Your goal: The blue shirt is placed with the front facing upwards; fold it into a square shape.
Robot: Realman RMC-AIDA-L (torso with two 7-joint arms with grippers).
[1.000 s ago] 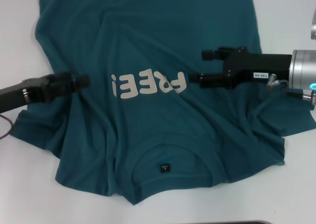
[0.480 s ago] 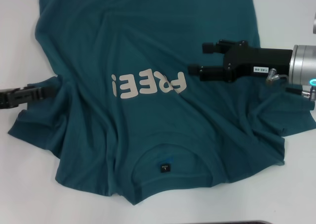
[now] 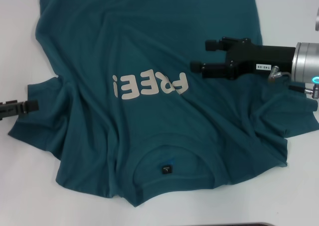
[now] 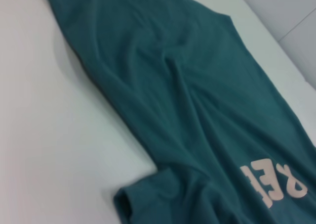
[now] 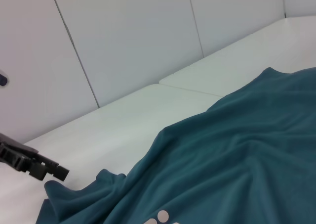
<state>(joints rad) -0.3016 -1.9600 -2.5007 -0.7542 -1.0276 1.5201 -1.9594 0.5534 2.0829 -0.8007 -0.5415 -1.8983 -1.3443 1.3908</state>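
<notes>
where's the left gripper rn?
In the head view the left gripper sits at the far left edge, low over the white table, its tip right at the left sleeve edge of the blue shirt; the right wrist view also shows it.

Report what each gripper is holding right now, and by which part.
Nothing is held. The left gripper sits at the blue shirt's left sleeve edge, gripping no cloth; the right gripper hovers open above the chest, empty.

Bare white table [image 3: 20, 186] is lying open around the blue shirt [image 3: 149, 46]; the right gripper [image 3: 202, 56] is hovering over its chest.
</notes>
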